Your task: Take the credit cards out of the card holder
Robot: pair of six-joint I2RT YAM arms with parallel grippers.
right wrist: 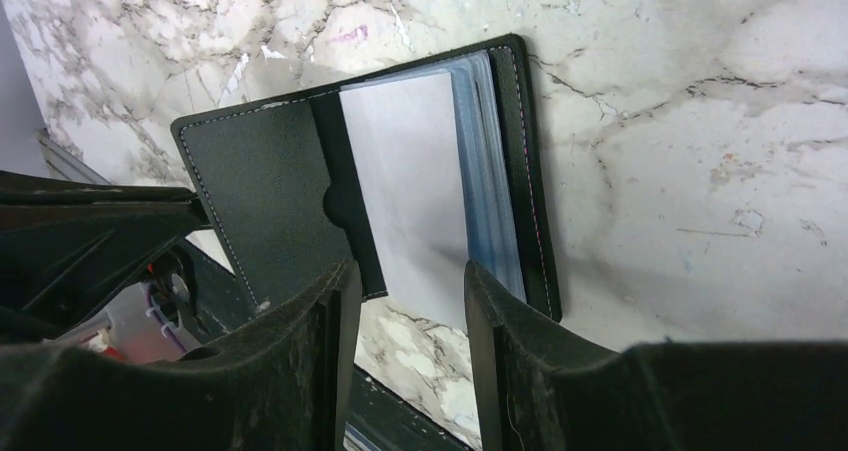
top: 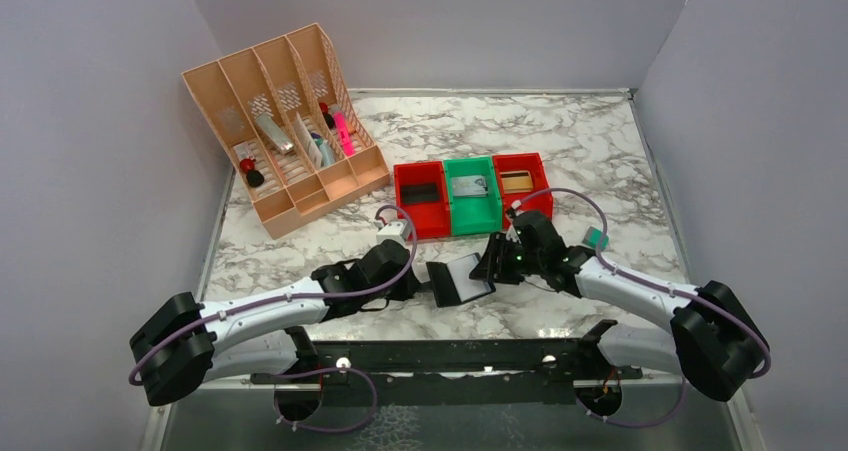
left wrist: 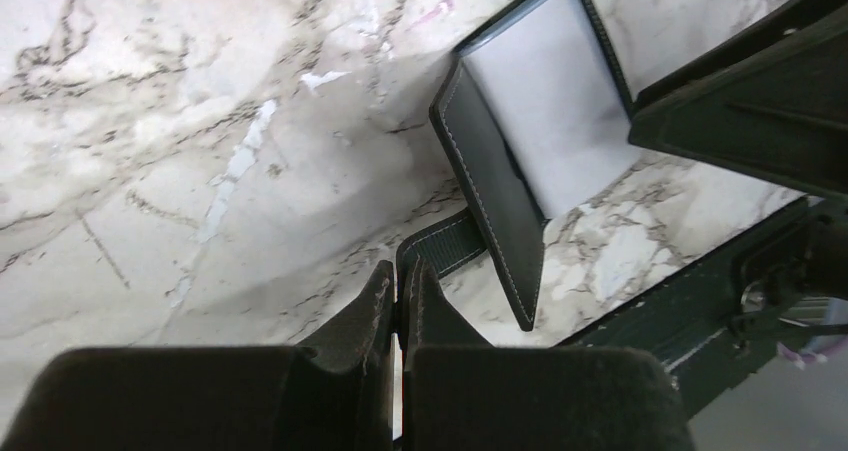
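Black card holder (top: 460,279) sits open at centre frame on the marble tabletop (top: 600,151), with cards (right wrist: 490,181) stacked inside. The left claw (left wrist: 400,286) pinches its tab (left wrist: 440,243). The right claw (right wrist: 405,281) is spread open at its edge.

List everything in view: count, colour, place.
Card holder: one, black, open, between the grippers.
Stacked leaves: count unclear, bluish edges, inside the holder.
Bins: three, red-green-red, row behind the holder.
Desk organiser: one, peach, far left, holding small items.
Teal block: one, right of the bins.
Table: one, white marble.
Left gripper: black, shut on the holder's tab.
Right gripper: black, open, at the holder's edge.
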